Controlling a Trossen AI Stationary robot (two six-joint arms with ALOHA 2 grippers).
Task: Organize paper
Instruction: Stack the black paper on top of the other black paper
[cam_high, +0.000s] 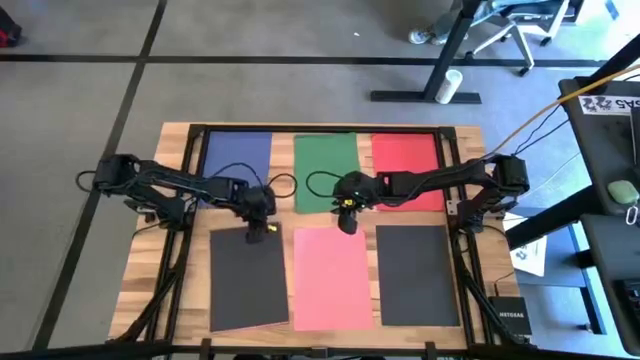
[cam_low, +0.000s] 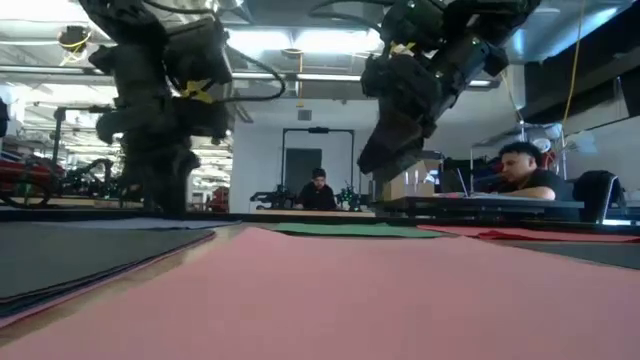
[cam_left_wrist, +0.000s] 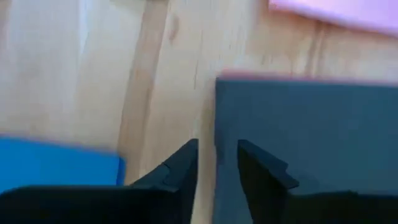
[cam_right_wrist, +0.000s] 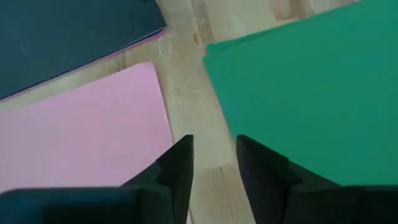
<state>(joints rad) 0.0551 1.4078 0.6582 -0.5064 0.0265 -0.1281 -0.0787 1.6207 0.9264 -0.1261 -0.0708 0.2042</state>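
Hovering with fingers narrowly parted and empty, the left gripper (cam_high: 268, 228) over the near-left dark sheet's (cam_high: 248, 280) far edge, the right gripper (cam_high: 347, 222) between green (cam_high: 325, 160) and pink (cam_high: 332, 275), both face thin, limp, slippery paper best pinched at an edge

Pale wooden plank table top (cam_high: 150, 260) shows visible grain and a smooth, lightly satin finish. Flat rectangular paper sheets, blue (cam_high: 236, 155), green (cam_high: 325, 160), red (cam_high: 403, 152), salmon pink (cam_high: 332, 280) and dark grey (cam_high: 415, 275), all look matt and smooth. Dark wedge-shaped fingers (cam_left_wrist: 261, 180) look like matt plastic.
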